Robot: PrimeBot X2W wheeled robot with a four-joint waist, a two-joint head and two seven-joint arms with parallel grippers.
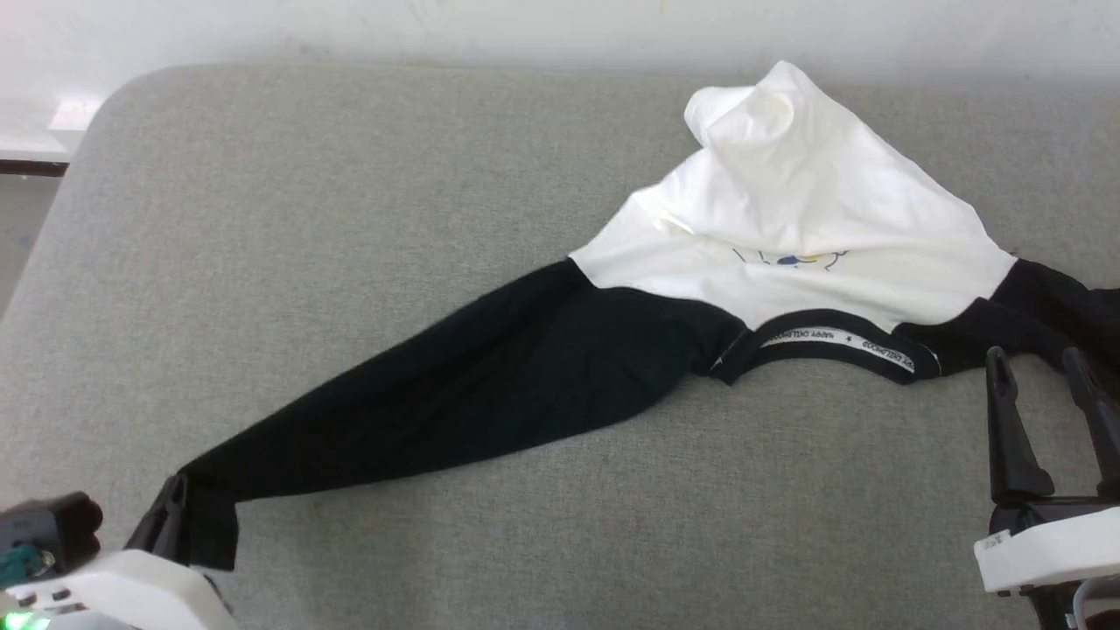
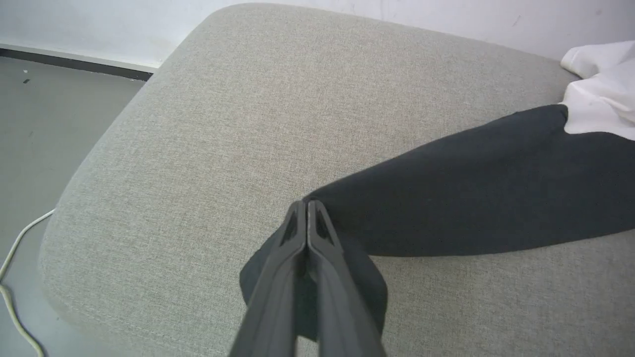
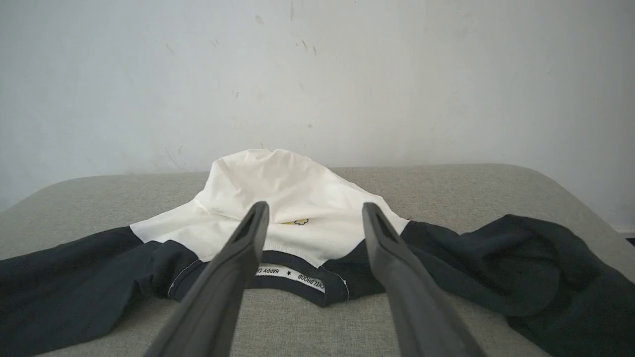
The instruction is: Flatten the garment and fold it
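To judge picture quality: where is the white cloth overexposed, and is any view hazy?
Head view: the garment is nearly washed out on its white part, folds faint. Right wrist view: even light, neck tape legible. Left wrist view: the black sleeve looks greyish, hazy.

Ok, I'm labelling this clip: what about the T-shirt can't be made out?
Head view: chest print too small, partly under a fold.
Left wrist view: sleeve cuff behind the shut left gripper.
Head view: other sleeve cut off by the right edge.
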